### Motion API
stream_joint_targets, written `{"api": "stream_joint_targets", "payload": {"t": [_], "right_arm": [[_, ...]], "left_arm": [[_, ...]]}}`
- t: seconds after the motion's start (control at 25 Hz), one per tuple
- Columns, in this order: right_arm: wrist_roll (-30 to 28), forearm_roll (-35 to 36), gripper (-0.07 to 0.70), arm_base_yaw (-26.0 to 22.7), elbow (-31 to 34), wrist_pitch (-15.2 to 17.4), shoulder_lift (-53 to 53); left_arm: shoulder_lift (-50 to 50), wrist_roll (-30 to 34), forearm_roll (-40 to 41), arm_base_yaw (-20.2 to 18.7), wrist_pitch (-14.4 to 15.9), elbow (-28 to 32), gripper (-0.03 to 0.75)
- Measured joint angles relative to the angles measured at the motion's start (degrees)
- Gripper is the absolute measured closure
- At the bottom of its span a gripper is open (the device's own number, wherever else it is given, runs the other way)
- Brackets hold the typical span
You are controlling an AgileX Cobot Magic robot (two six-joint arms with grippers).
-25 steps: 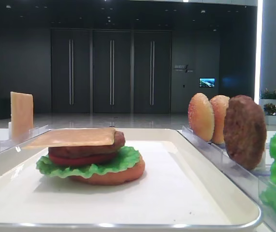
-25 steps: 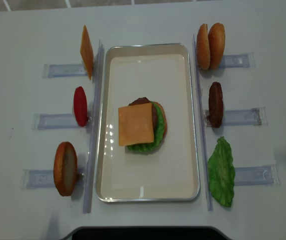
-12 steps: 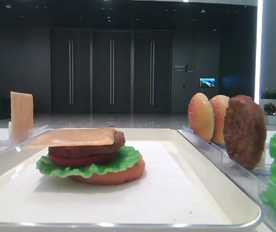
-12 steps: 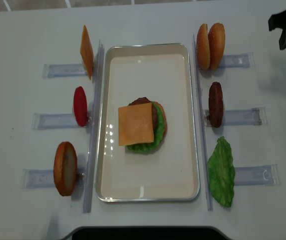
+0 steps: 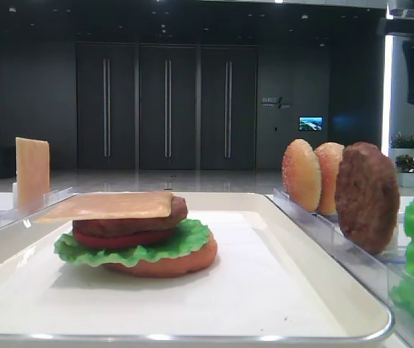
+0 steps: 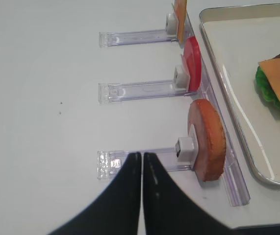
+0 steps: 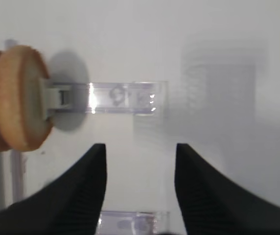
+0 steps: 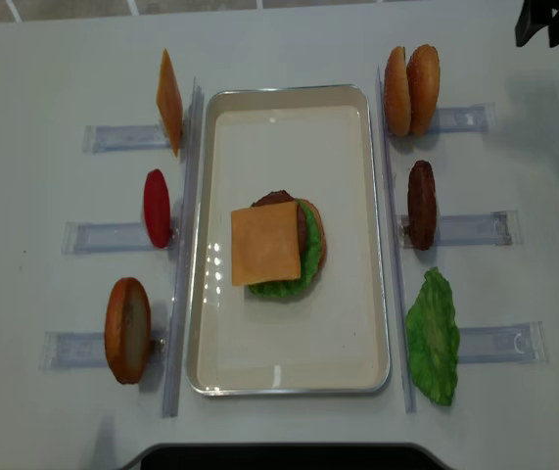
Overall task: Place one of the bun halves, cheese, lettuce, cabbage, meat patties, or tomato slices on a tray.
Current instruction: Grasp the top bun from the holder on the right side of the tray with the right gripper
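Observation:
On the cream tray lies a stack topped by a cheese slice, with patty, tomato, lettuce and a bottom bun beneath. Two sesame bun halves stand on edge in the far right rack. Below them are a meat patty and a lettuce leaf. My right gripper hangs open and empty at the far right corner. In the right wrist view it is over bare table, right of a bun half. My left gripper is shut and empty over the near left rack.
Left racks hold a cheese slice, a tomato slice and a smooth bottom bun. Clear plastic racks stick out on both sides of the tray. A long clear rail runs along each long tray edge.
My right gripper has come in from the right edge and moved up to the far right corner, near the bun halves' rack. The left gripper and the food have not moved.

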Motion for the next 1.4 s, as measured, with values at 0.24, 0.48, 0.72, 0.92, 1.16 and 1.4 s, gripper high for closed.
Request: {"api": "stream_joint_targets", "payload": {"t": [0.24,0.48,0.72,0.92,1.16,1.4], "right_arm": [[5.3,0.4,0.316,11.6,0.0,0.3,0.0],[9.4,-0.9,0.301,20.2,0.0,-5.9,0.0],[10.9,-5.3,0.252,21.0,0.0,-9.2,0.9],[11.1,-6.2,0.249,21.0,0.0,-10.6,3.8],[10.3,-7.5,0.249,21.0,0.0,-12.9,7.4],[10.1,-9.6,0.267,21.0,0.0,-13.1,10.8]], "left_arm": [[0.0,0.0,0.0,0.0,0.0,0.0,0.716],[0.0,0.0,0.0,0.0,0.0,0.0,0.716],[0.0,0.0,0.0,0.0,0.0,0.0,0.716],[0.0,0.0,0.0,0.0,0.0,0.0,0.716],[0.0,0.0,0.0,0.0,0.0,0.0,0.716],[0.0,0.0,0.0,0.0,0.0,0.0,0.716]]}}
